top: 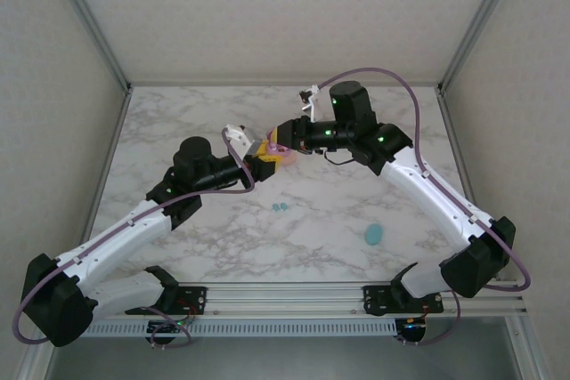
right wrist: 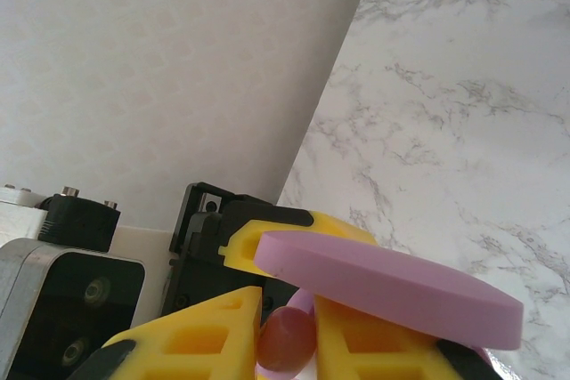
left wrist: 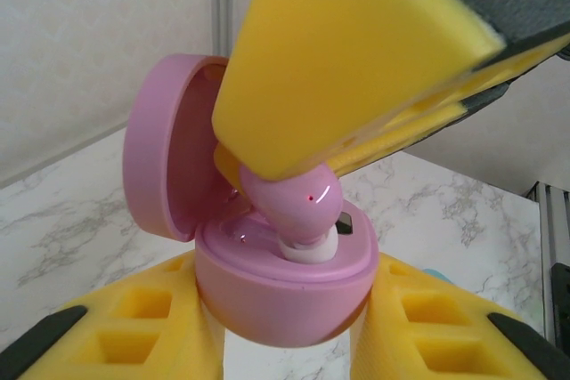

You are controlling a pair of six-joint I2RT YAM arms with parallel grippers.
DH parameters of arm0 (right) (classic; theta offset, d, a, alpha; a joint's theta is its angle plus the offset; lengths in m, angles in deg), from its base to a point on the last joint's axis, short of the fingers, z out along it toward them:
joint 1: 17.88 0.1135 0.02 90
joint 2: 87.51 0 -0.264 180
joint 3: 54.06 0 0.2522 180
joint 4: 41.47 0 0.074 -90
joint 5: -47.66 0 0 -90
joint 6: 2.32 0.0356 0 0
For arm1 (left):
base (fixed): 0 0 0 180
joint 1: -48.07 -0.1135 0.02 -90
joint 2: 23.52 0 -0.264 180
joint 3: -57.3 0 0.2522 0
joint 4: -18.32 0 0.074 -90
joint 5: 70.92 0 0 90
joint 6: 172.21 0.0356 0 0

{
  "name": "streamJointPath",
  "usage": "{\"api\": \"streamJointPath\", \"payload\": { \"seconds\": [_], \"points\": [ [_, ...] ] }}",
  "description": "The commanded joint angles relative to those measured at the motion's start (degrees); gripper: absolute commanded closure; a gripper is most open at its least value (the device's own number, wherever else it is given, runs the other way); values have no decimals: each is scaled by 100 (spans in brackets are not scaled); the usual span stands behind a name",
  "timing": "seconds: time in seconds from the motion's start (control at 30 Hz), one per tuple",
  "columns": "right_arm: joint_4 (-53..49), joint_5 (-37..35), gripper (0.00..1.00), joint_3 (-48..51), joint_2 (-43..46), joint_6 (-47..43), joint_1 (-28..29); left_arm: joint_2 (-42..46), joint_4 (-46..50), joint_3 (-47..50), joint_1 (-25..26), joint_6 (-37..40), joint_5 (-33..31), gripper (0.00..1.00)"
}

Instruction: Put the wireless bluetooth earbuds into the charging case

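Note:
Held above the marble table, the pink charging case (left wrist: 285, 287) sits between the yellow fingers of my left gripper (left wrist: 285, 331), which is shut on its base. Its lid (left wrist: 165, 162) stands open to the left. My right gripper (right wrist: 287, 331) is shut on a pink earbud (right wrist: 285, 344). In the left wrist view that earbud (left wrist: 289, 198) comes down from above, its white tip resting in a well of the case. In the top view both grippers meet at the case (top: 283, 156) near the table's middle back.
Two small teal earbuds (top: 280, 207) lie on the table in front of the grippers. A teal oval case (top: 374, 235) lies at the front right. Enclosure walls stand on three sides, and a metal rail (top: 285, 295) runs along the near edge.

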Motion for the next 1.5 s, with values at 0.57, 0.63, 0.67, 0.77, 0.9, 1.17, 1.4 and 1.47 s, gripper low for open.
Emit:
{"api": "streamJointPath", "payload": {
  "seconds": [0.57,0.63,0.67,0.77,0.9,1.17,1.4,1.47],
  "points": [
    [-971,-748,75,-481,-209,-304,201,134,-585,-113,56,1,91,65],
    [-989,-782,74,-503,-207,-306,201,146,-563,-122,58,6,108,66],
    [-1006,-806,74,-520,-209,-319,210,157,-557,-130,54,18,104,65],
    [-1041,-876,73,-541,-201,-312,216,160,-557,-139,55,15,108,65],
    [-1023,-907,72,-548,-157,-292,219,161,-532,-140,54,19,110,65],
    [-1164,-979,77,-660,-188,-310,219,161,-518,-148,56,1,110,66],
    [-1238,-790,80,-742,-259,-101,219,139,-527,-140,54,53,83,66],
    [-1261,-651,80,-772,-288,-25,219,132,-544,-122,60,108,101,66]
  ]
}}
